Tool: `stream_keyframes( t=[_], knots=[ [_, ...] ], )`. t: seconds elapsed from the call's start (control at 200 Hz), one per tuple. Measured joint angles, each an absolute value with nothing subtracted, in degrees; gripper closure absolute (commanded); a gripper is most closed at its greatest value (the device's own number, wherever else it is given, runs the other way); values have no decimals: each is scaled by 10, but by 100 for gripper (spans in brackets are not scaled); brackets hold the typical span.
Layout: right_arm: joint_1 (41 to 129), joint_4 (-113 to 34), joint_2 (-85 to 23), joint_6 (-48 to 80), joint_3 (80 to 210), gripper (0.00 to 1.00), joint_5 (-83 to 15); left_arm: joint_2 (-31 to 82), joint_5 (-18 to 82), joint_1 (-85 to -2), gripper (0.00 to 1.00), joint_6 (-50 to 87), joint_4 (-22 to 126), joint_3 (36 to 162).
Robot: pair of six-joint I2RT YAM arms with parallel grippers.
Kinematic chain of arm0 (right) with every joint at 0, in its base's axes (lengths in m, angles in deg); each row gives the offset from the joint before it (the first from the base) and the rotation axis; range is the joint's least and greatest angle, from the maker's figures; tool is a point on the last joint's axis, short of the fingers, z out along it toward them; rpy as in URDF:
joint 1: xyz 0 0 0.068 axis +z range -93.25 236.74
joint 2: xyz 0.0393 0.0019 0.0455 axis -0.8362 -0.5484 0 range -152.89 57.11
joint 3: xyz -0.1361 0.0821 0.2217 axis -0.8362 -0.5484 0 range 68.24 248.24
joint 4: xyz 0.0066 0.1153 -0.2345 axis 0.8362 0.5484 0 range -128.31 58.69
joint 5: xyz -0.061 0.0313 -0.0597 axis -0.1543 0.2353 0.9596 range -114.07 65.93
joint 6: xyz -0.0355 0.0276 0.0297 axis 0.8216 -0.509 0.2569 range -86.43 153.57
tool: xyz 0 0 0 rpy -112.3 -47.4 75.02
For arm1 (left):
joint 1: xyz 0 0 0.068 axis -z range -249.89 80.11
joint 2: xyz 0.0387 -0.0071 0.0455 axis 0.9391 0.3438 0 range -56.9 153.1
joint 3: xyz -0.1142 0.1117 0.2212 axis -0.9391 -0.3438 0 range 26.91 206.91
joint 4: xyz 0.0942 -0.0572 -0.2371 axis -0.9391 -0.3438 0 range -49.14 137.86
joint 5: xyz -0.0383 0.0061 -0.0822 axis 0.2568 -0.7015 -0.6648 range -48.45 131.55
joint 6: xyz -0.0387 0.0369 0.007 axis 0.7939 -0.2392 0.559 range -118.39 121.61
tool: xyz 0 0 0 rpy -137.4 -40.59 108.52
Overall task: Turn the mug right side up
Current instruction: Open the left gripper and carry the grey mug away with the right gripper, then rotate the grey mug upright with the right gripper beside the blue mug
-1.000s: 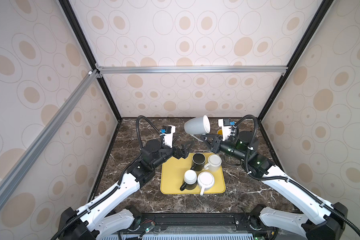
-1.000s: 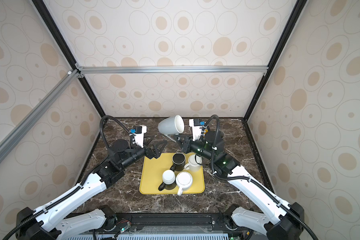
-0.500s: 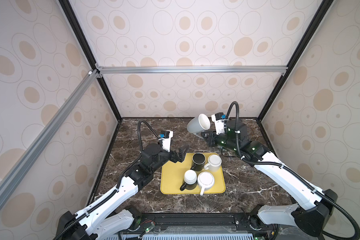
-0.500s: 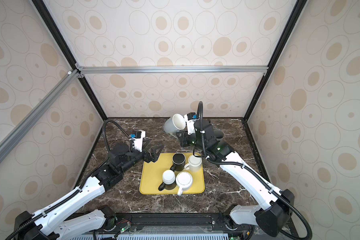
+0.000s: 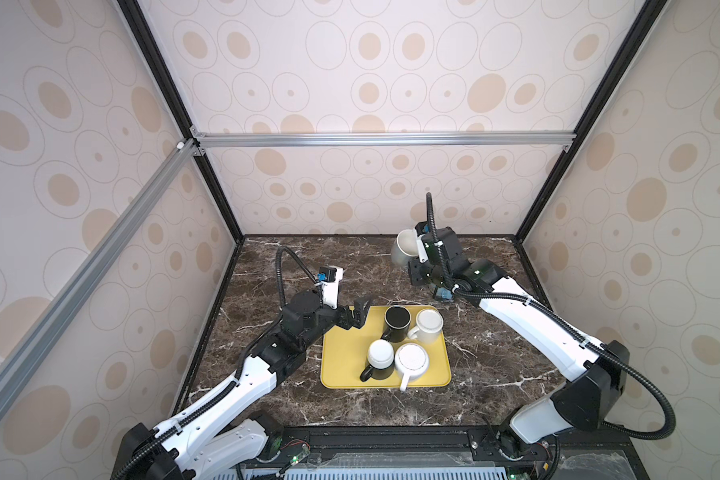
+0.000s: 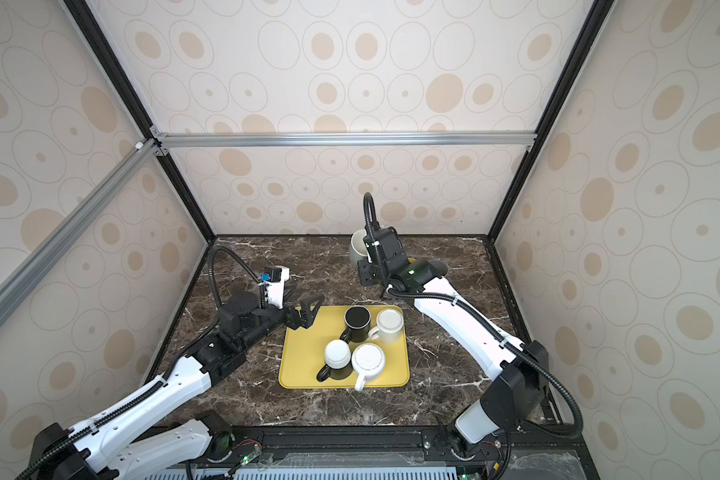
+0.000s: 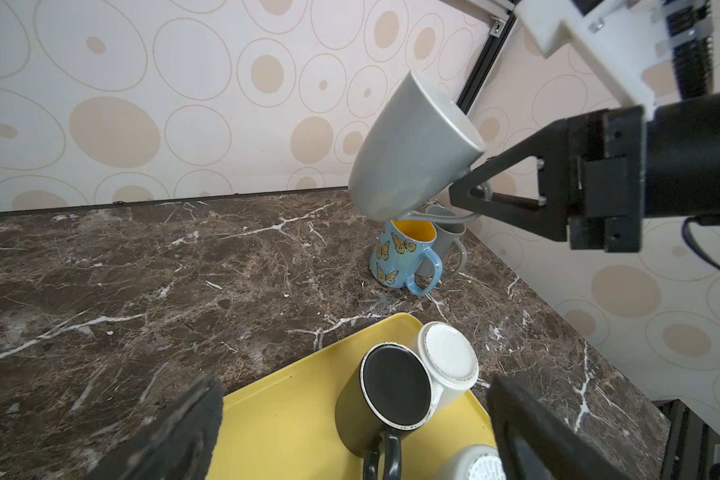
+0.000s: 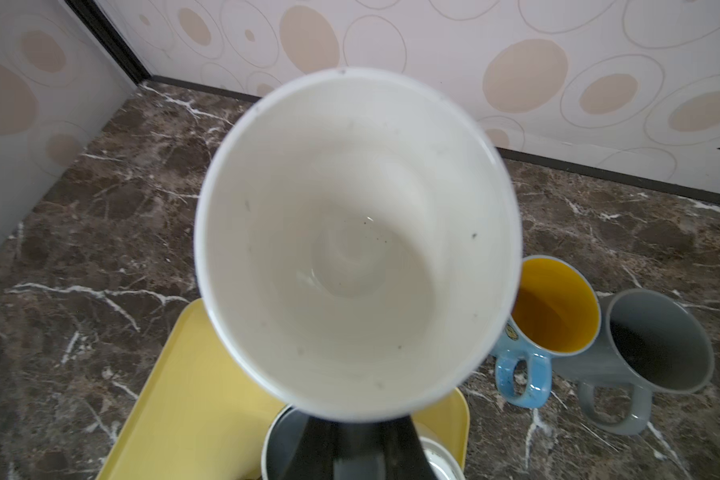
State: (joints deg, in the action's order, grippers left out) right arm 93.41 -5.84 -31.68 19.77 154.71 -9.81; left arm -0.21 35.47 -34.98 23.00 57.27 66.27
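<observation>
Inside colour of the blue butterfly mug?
Yellow-orange; the blue butterfly mug shows it best in the right wrist view.

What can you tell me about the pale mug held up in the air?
The mug is tall and tapered, widest at the mouth, grey outside, glossy white inside, seemingly ceramic. It is empty bar a few dark specks. It hangs tilted, mouth upward, above the back of the marble table, touched only by the right hand, shut on its handle.

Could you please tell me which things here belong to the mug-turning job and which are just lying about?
Job: held mug, right gripper shut on its handle.
Lying about: yellow tray, four upside-down mugs, butterfly mug, dark grey mug, open left gripper.
</observation>
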Motion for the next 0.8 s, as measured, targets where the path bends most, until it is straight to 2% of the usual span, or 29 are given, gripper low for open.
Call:
stream_keyframes(
  t=[0.42, 0.8],
  knots=[
    [891, -50, -398, 182, 1557, 100, -61, -1, 350, -355, 0, 233, 588, 648],
    [872, -63, -422, 154, 1541, 100, -65, -6, 344, -361, 0, 237, 596, 636]
  ],
)
